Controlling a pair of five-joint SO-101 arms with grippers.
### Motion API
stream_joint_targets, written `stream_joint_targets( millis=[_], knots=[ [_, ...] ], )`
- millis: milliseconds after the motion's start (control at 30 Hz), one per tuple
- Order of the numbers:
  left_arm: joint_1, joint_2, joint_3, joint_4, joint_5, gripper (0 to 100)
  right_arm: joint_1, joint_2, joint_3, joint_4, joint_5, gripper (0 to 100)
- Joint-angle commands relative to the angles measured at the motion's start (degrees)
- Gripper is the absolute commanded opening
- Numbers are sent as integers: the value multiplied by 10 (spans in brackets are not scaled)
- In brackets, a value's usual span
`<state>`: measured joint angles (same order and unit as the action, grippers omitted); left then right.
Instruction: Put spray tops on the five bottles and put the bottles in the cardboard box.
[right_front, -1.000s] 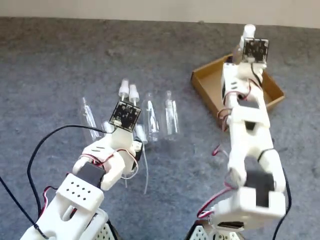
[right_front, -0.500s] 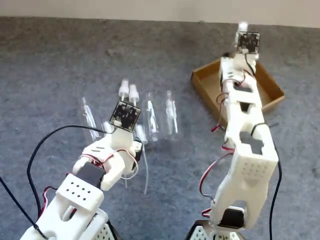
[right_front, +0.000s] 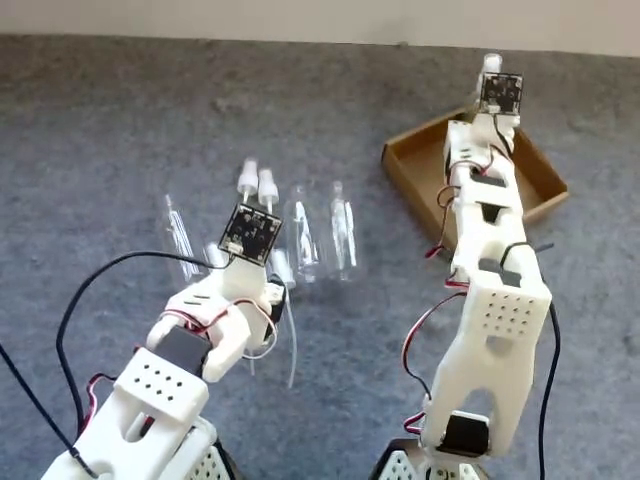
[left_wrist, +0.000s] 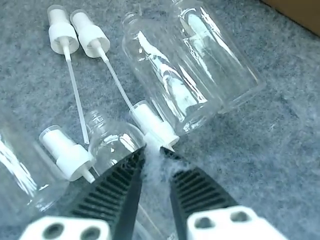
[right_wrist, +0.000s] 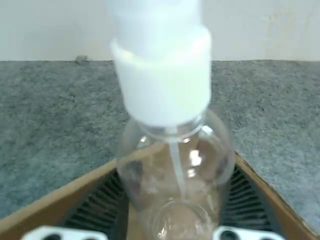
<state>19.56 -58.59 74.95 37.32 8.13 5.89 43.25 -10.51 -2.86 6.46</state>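
My right gripper (right_wrist: 172, 215) is shut on a clear bottle (right_wrist: 175, 170) with a white spray top (right_wrist: 160, 75) fitted, held upright over the cardboard box (right_front: 410, 170); the bottle's top (right_front: 491, 64) pokes out past the wrist. My left gripper (left_wrist: 152, 152) rests low above the loose parts, its fingers shut on nothing. Clear bottles (right_front: 300, 235) (right_front: 343, 235) (right_front: 178, 235) lie on the carpet ahead of it, with two spray tops (right_front: 248, 178) (right_front: 268, 182) beyond.
Grey carpet covers the table. In the left wrist view a wide bottle (left_wrist: 195, 65), a small bottle (left_wrist: 112, 140) and another spray top (left_wrist: 65, 152) crowd the fingers. A thin tube (right_front: 293, 350) trails beside the left arm. A pale wall edges the far side.
The right arm has lowered the capped bottle over the box. The left arm has stayed still.
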Motion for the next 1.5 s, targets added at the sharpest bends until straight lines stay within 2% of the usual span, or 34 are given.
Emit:
stream_joint_targets(
  millis=[0,200,833,1000,1467],
  knots=[
    [-3,-2,23,-70,-4,8,10,-6,-39,-13,4,167],
    [-3,-2,65,-147,-4,8,11,12,-39,-13,4,167],
    [-3,-2,65,-146,-4,8,11,17,-39,-13,4,173],
    [-3,-2,65,-146,-4,8,10,17,-37,-9,6,252],
    [-3,-2,66,-148,-4,8,12,13,-38,-8,7,259]
  ],
)
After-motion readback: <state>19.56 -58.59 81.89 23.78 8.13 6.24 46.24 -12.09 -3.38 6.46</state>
